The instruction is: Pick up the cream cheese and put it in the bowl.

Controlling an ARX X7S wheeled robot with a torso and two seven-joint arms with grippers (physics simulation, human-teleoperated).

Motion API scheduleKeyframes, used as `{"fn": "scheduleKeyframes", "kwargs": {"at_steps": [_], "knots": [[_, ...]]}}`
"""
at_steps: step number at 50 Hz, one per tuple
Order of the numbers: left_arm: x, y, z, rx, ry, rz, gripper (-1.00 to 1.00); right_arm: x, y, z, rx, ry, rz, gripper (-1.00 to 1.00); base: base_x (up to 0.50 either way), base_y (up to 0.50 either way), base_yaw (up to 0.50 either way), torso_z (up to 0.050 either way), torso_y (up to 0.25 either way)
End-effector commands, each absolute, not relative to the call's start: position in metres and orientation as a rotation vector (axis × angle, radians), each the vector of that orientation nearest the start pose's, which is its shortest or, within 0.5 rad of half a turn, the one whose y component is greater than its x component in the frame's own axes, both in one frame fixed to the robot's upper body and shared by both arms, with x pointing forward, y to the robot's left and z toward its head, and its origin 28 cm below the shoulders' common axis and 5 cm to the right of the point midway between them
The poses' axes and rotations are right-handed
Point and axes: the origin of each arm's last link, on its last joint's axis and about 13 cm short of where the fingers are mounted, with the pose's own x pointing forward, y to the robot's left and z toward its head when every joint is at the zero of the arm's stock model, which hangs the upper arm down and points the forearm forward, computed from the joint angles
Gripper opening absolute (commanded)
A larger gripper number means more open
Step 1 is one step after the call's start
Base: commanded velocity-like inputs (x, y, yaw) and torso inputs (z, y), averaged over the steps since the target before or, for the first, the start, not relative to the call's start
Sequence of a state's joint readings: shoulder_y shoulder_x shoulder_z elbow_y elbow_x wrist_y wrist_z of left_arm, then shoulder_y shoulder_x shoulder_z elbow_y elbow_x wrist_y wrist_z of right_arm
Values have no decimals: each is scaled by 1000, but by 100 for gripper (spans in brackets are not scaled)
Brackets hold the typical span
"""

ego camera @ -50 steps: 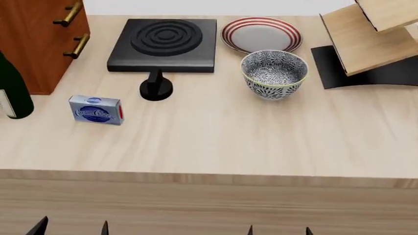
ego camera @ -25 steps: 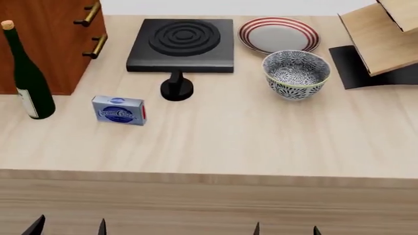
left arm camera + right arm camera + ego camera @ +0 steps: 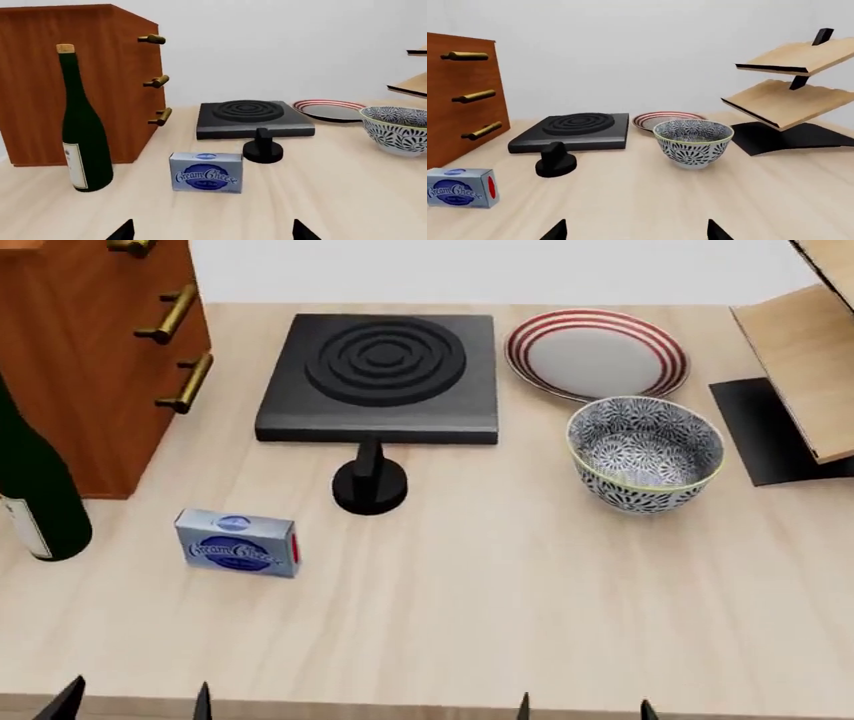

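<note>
Plainly, the cheese (image 3: 238, 544) lies at twelve o'clock from the left gripper (image 3: 134, 702), long axis crosswise, both grippers' jaws spread, bowl (image 3: 646, 454) well apart.

One cream cheese (image 3: 238, 543), one bowl (image 3: 646, 454), one plate (image 3: 597, 352), one bottle (image 3: 83, 130).

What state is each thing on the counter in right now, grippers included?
cream cheese: on the counter, not gripped, outside the bowl.
bowl: upright, empty.
red-ringed plate: flat, empty.
wine bottle: upright, corked.
black burner plate: nothing on it.
drawer cabinet: drawers closed.
left gripper: open, empty.
right gripper: open, empty.
</note>
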State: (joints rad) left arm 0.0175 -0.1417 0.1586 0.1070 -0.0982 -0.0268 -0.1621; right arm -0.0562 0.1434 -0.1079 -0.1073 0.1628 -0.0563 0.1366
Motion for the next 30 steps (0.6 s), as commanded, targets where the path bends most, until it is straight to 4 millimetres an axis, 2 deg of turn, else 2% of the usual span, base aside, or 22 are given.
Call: {"fn": "scheduleKeyframes", "kwargs": {"at_steps": [1,30], "knots": [[206,206,30,31,-55,-4,100,198,-106,29,36,-96,-8,100,500,-125,0,0,0],[205,211,33,9,-55,-8,100,195,-105,31,31,-125,-6,100,500,-110,0,0,0]]}}
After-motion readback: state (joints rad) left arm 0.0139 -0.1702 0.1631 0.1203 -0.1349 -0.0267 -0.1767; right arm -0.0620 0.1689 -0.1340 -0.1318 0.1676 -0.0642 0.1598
